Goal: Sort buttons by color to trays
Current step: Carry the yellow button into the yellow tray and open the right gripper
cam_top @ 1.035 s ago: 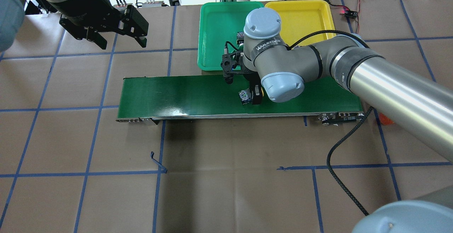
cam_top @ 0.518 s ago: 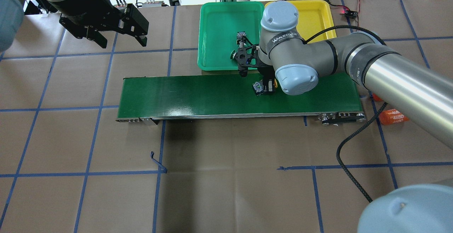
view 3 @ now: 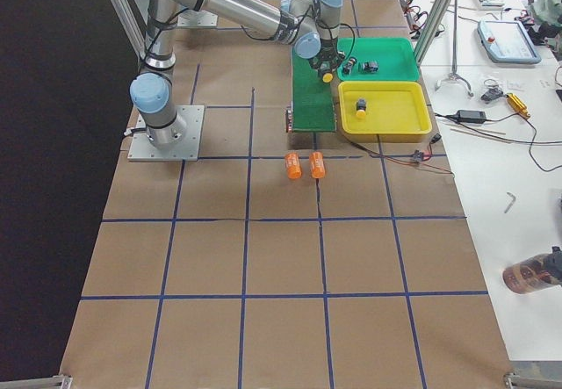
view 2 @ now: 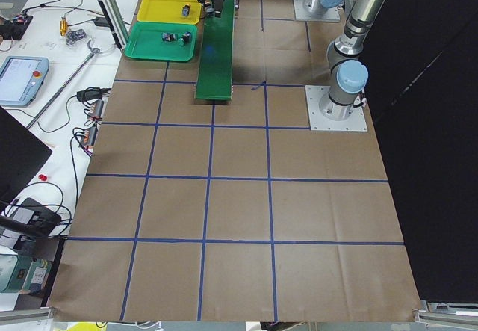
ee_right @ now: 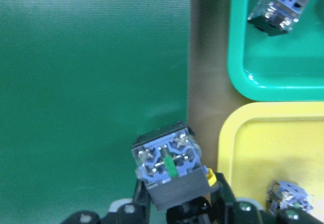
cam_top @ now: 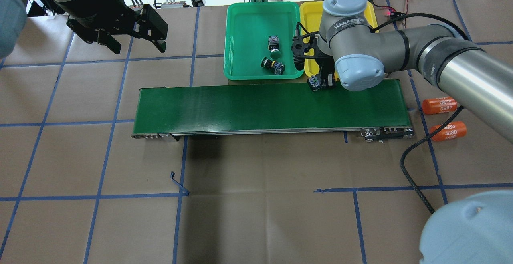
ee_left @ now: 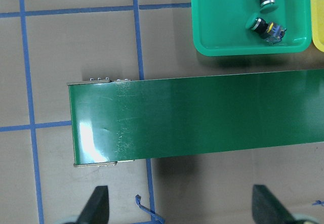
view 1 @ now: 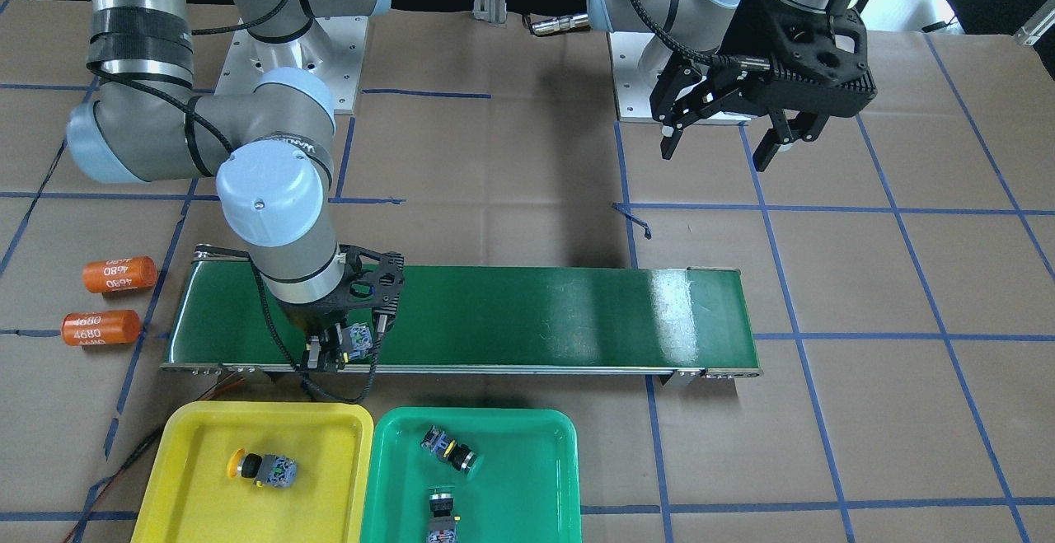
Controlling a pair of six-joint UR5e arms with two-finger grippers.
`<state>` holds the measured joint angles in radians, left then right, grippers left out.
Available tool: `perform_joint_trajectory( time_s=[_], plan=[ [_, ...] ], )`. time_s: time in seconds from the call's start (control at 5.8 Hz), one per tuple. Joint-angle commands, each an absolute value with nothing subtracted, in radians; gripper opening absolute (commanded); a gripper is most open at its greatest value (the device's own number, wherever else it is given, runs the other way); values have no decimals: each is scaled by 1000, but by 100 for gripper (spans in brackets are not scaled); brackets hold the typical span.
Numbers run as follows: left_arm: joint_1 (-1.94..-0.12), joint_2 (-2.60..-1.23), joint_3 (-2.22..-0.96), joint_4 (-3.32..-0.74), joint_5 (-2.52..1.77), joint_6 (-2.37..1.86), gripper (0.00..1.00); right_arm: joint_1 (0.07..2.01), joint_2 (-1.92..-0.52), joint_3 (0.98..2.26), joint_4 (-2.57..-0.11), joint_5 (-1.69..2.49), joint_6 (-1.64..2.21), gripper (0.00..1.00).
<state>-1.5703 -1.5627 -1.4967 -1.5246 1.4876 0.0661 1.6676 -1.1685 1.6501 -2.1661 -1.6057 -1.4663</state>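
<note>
My right gripper (cam_top: 320, 83) is shut on a button (ee_right: 169, 168), blue-grey terminal end up, with a bit of yellow at its side. It hangs over the far edge of the belt, beside the yellow tray (cam_top: 310, 11). That yellow tray (view 1: 206, 444) holds one yellow-capped button (view 1: 260, 467). The green tray (cam_top: 240, 35) holds two green-capped buttons (cam_top: 273, 45) (cam_top: 272, 64). My left gripper (cam_top: 138, 47) is open and empty, high over the table at the left, far from the trays.
The long dark-green conveyor belt (cam_top: 240, 105) lies across the middle, in front of both trays. Two orange cylinders marked 4680 (cam_top: 439, 104) (cam_top: 448, 131) lie off the belt's right end. A black cable (cam_top: 404, 164) trails over the table.
My right gripper has carried the button rightwards and away from me, from the middle of the belt to its far edge by the yellow tray. The left arm has not moved.
</note>
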Motion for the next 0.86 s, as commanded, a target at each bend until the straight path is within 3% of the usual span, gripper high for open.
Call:
perform_joint_trajectory(
  time_s=[0.0, 0.35, 0.52, 0.69],
  plan=[
    [-1569, -1563, -1497, -1525, 1488, 67, 98, 1587, -1067, 1498, -2172, -1605, -1550, 10],
    [-1568, -1565, -1497, -1523, 1488, 67, 98, 1519, -872, 1273, -2169, -1580, -1566, 12],
    [-1568, -1566, -1497, -1523, 1486, 66, 98, 1519, -795, 1188, -2171, -1534, -1565, 50],
    [-1568, -1566, -1497, -1517, 1486, 66, 98, 1519, -776, 1152, -2171, -1481, -1556, 100]
  ],
)
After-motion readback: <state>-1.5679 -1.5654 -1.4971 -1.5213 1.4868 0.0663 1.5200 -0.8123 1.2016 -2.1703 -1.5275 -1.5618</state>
